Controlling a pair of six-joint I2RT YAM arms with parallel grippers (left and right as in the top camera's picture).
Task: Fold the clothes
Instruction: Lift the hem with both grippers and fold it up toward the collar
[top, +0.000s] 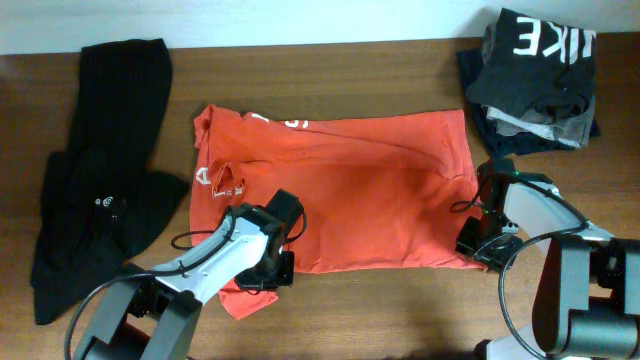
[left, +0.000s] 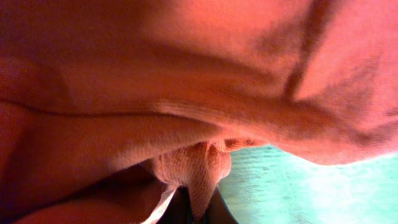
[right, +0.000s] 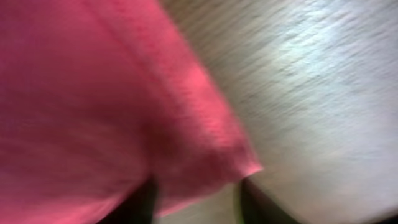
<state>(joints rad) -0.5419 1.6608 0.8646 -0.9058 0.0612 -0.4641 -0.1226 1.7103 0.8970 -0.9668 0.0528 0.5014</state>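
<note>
Overhead view of a wooden desk (top: 400, 310) with two robot arms reaching in from its near edge. Nearest, the left arm (top: 215, 262) lies over the near left corner of a red-orange T-shirt (top: 370, 190). The left arm's jaws are clenched on a bunched fold of the shirt's cloth, which the left wrist view shows pinched between dark fingertips. At the shirt's near right corner, the right arm (top: 540, 215) bends in. The right arm's jaws stand apart, closing; in the blurred wrist view the hem corner lies between the two fingers, with bare wood beside it. The T-shirt is spread mostly flat across the middle of the desk, long side running left to right. It is wrinkled, with a folded-over flap at its left end where bits of white lettering show. Left of the shirt lies a crumpled long black garment (top: 110, 170). Beyond the shirt's far right corner sits a folded stack (top: 535, 90) of dark and grey clothes, topped with white block letters.
</note>
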